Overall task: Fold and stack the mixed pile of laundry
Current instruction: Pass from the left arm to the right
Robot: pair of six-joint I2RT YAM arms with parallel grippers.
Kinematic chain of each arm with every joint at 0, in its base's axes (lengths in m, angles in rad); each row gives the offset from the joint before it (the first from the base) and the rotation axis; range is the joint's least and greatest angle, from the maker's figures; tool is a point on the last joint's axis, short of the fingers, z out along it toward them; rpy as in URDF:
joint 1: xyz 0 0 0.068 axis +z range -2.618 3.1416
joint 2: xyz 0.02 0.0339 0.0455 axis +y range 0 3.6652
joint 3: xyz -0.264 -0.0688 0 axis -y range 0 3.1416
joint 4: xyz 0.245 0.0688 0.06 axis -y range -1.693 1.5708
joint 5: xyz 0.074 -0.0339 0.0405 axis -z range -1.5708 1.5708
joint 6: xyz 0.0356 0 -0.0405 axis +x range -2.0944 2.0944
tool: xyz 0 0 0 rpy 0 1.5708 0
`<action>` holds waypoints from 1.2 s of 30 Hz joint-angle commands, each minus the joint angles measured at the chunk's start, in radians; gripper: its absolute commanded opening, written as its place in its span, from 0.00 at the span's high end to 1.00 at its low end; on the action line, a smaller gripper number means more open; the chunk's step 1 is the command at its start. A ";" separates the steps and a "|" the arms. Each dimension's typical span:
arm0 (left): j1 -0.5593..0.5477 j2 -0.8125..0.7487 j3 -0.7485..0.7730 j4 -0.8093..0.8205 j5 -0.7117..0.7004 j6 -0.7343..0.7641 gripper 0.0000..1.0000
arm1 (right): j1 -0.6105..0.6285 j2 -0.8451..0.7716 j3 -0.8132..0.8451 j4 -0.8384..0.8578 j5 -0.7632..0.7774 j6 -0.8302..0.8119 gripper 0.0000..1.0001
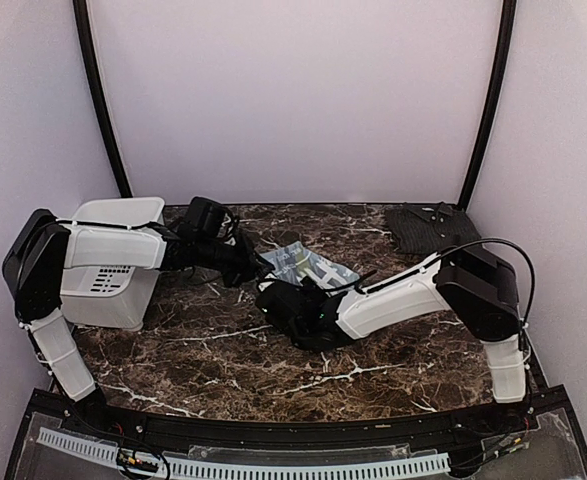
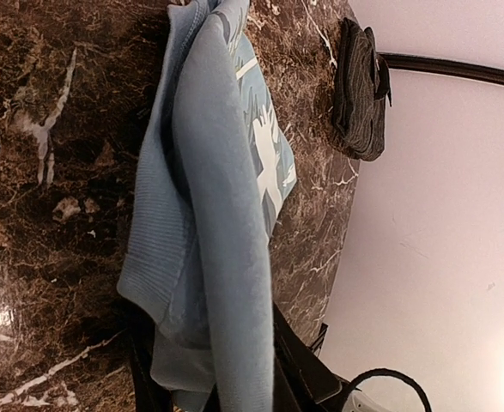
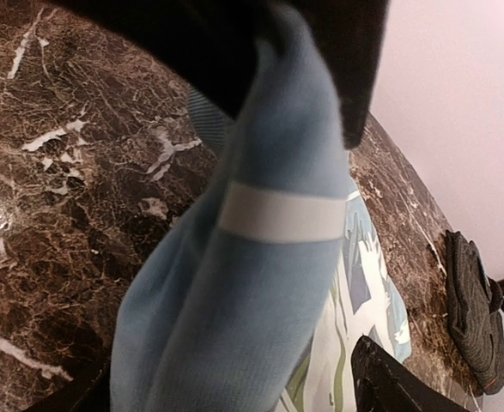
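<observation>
The light blue T-shirt [image 1: 309, 265] with a printed front lies bunched at the middle of the marble table, one end lifted. My left gripper [image 1: 247, 268] is shut on its ribbed edge [image 2: 148, 257], and the cloth hangs down from between the black fingers [image 2: 296, 365]. My right gripper [image 1: 275, 302] stands open just below, its jaws wide on either side of the hanging blue fabric [image 3: 260, 283]; only one black finger [image 3: 389, 382] shows plainly. The black pinstriped shirt [image 1: 423, 228] lies folded at the far right corner, also seen in the wrist views [image 2: 359, 90] [image 3: 475, 318].
A white plastic bin [image 1: 113, 265] stands at the left edge, partly behind my left arm. The pale back wall and black curved frame posts close the table's far side. Bare marble table [image 1: 213, 360] lies in front of both grippers.
</observation>
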 commanded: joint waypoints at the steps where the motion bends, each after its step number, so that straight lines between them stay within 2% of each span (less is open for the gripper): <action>1: -0.019 -0.048 0.019 -0.010 0.039 -0.028 1.00 | 0.005 0.014 0.021 0.150 0.101 -0.078 0.17; 4: -0.018 -0.046 0.017 -0.002 0.039 -0.038 1.00 | 0.006 0.003 -0.013 0.246 0.113 -0.130 0.23; 9: -0.018 -0.059 0.014 -0.019 0.010 -0.033 1.00 | 0.008 -0.048 -0.061 0.303 0.092 -0.192 0.48; 11: -0.018 -0.059 0.011 -0.013 0.008 -0.036 1.00 | 0.007 -0.060 -0.080 0.314 0.070 -0.217 0.53; 14: -0.019 -0.050 0.007 0.008 0.025 -0.055 1.00 | 0.009 -0.077 -0.122 0.353 0.034 -0.248 0.44; 17: -0.019 -0.048 0.007 0.020 0.039 -0.071 1.00 | 0.010 -0.094 -0.189 0.463 0.034 -0.288 0.23; 20: -0.018 -0.049 0.019 0.016 0.043 -0.079 1.00 | 0.011 -0.105 -0.261 0.633 -0.002 -0.348 0.17; 24: -0.021 -0.042 0.030 0.012 0.050 -0.089 1.00 | 0.023 -0.083 -0.281 0.801 -0.013 -0.437 0.08; 29: -0.021 -0.037 0.025 0.027 0.055 -0.104 1.00 | 0.027 -0.033 -0.283 1.018 -0.004 -0.565 0.06; 36: -0.021 -0.043 0.028 0.027 0.054 -0.100 1.00 | 0.017 -0.006 -0.249 0.924 -0.017 -0.529 0.09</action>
